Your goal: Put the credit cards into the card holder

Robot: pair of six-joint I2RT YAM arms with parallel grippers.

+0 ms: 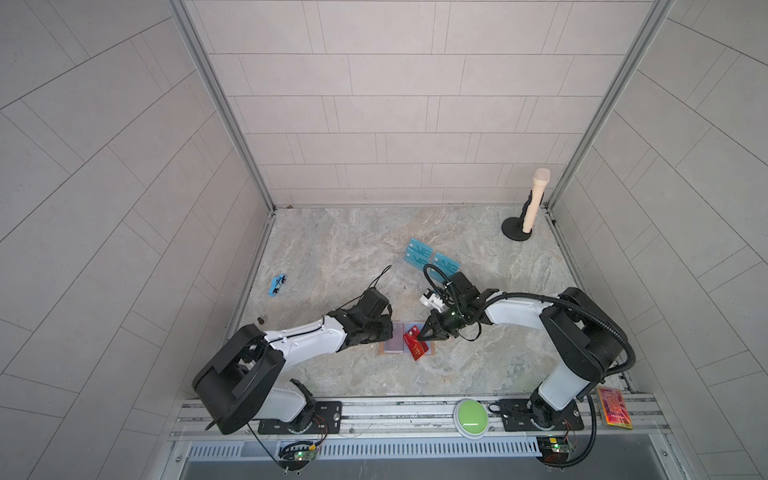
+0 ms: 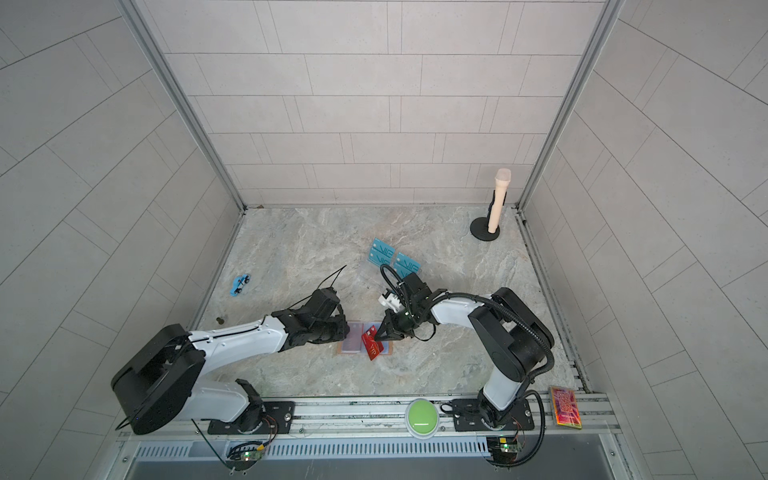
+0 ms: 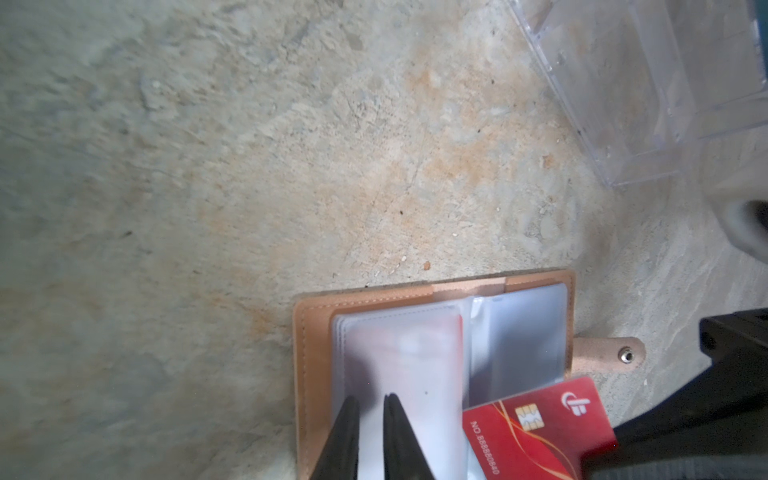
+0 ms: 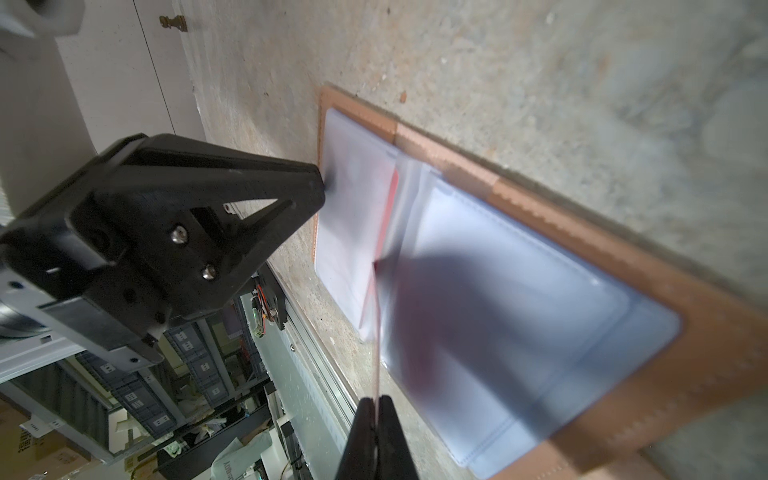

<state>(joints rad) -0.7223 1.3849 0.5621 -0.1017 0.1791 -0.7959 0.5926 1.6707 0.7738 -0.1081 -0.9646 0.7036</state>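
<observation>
1 red "VIP" plastic card [image 1: 412,351] pinched edge-on in R claw [image 4: 377,401], over open tan leather fold-over card holder [image 3: 316,332], table centre. L claw [image 3: 371,400] tips on left sleeve page, jaws nearly together; can't tell if gripping. Step: insertion. Next: align card edge w/ pocket mouth, slide in. Teal plastic cards [image 1: 419,254] at far side, not yet loaded.

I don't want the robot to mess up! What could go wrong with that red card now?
The right gripper pinches the red card by its edge, tilted over the card holder; it might go in crooked or slip. The left gripper touches only one side of the holder, so it could slide.
</observation>
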